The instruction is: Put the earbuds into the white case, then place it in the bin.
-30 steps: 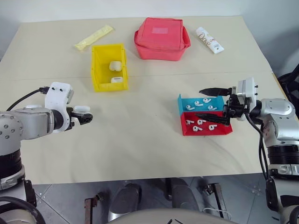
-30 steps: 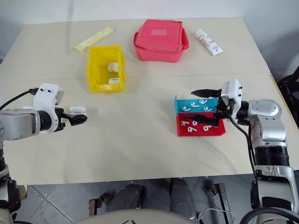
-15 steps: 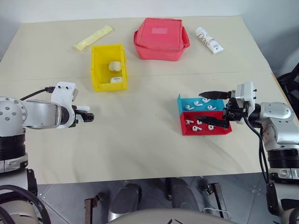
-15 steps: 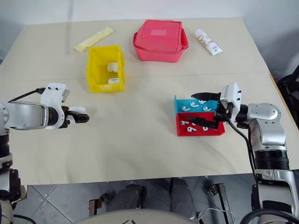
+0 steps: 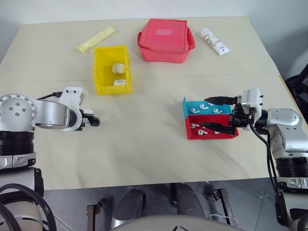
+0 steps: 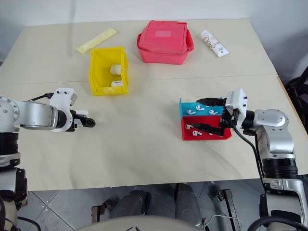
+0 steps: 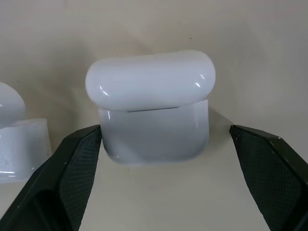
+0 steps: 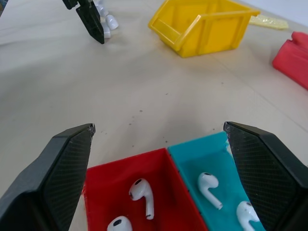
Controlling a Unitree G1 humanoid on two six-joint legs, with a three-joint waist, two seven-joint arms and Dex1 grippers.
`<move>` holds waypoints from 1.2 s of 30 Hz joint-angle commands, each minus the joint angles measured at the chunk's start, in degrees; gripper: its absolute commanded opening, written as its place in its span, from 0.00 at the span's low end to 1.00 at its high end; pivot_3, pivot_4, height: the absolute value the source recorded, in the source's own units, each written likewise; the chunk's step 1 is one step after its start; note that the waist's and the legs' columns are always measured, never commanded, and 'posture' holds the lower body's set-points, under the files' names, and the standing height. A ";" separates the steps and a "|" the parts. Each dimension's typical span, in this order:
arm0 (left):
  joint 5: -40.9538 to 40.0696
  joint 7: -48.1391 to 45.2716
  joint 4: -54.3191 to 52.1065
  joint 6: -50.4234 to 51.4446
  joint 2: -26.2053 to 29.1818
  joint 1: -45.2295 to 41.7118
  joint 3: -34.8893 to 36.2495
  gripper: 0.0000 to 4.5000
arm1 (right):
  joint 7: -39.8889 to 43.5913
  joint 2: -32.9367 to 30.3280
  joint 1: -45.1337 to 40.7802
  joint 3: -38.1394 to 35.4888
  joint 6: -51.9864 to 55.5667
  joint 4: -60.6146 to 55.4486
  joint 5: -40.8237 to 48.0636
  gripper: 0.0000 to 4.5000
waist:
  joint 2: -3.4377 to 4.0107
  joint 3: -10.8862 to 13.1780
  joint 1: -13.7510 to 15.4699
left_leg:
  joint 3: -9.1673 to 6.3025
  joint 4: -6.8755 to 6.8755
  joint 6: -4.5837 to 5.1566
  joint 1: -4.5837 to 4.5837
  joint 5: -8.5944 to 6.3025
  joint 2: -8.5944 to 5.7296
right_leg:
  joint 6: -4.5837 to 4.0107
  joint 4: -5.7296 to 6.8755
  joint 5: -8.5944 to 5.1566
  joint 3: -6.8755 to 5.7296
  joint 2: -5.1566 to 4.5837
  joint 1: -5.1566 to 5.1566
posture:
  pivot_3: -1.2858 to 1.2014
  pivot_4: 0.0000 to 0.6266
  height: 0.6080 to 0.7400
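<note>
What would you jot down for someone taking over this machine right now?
Left gripper: jaws open around a small glossy white rounded earbud case, lid closed, standing on the beige table; not gripped.
Right gripper: jaws open, empty, over the low red-and-blue plastic trays holding tiny white plastic earbuds.
Bright yellow plastic bin: two white cases already inside.
Left: grasp case, open it, load earbuds, drop it in bin.
</note>
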 commanded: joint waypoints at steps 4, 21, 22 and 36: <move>-2.80 2.24 0.80 0.09 0.77 -0.63 -1.16 0.99 | -0.57 -0.97 0.85 -2.06 0.57 -3.26 1.53 1.00 | 0.01 -0.01 0.02 | 0.03 -0.02 0.00 0.08 0.00 0.00 | 0.00 0.03 0.00 0.04 0.00 0.03 | 0.52 0.24 1.00; 4.93 -11.37 -14.65 -4.82 2.72 4.25 -0.56 0.60 | -1.46 -2.17 1.15 -2.79 1.72 -4.33 1.97 1.00 | 0.02 -0.02 -0.08 | 0.14 -0.15 -0.01 0.30 -0.01 0.01 | -0.02 0.06 -0.02 0.13 0.03 0.08 | 0.52 0.24 1.00; 7.99 -16.40 -18.13 -7.38 3.86 5.28 -1.62 0.60 | -1.62 -2.23 1.34 -2.87 1.92 -4.72 2.04 1.00 | 0.01 -0.02 -0.10 | 0.14 -0.13 -0.02 0.28 -0.01 0.02 | -0.03 0.04 -0.02 0.12 0.03 0.08 | 0.52 0.24 1.00; 49.80 -90.06 -26.53 -85.39 -11.76 29.95 -10.61 0.60 | -13.10 -4.04 14.33 -10.12 10.50 -23.70 5.27 1.00 | 0.22 -0.12 0.96 | 0.30 0.00 0.02 0.11 -0.08 0.22 | -0.09 -0.55 0.05 0.04 -0.07 0.16 | 0.52 0.24 1.00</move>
